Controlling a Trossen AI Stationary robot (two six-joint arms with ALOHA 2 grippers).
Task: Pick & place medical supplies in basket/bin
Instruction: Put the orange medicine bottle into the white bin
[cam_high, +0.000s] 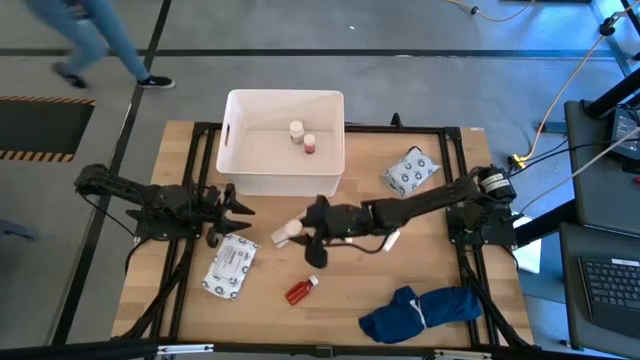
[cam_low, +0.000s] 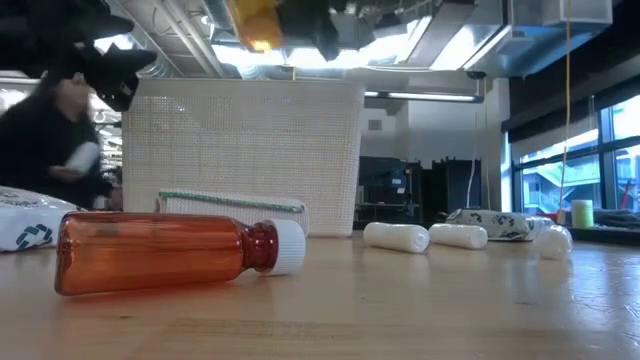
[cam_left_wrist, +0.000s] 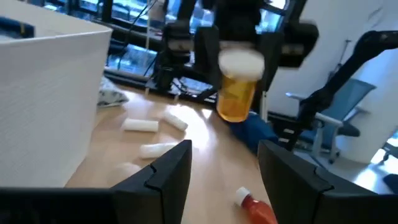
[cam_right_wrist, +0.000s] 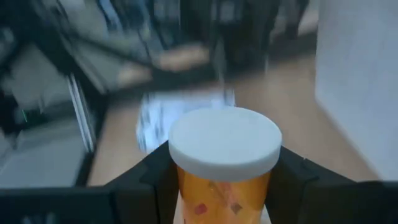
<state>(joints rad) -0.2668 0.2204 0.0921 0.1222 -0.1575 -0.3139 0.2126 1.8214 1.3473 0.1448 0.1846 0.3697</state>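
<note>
The right hand is grasping an orange bottle above the tabletop's middle, near the white tub. The left hand is hanging released beside the tub.

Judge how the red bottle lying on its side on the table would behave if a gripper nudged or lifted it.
The red bottle lies on its round side, so a nudge would probably roll it. It looks like thin, see-through plastic and seems empty, so likely light. Its smooth wall may slip between the fingers; the white cap end might offer a surer hold.
</note>
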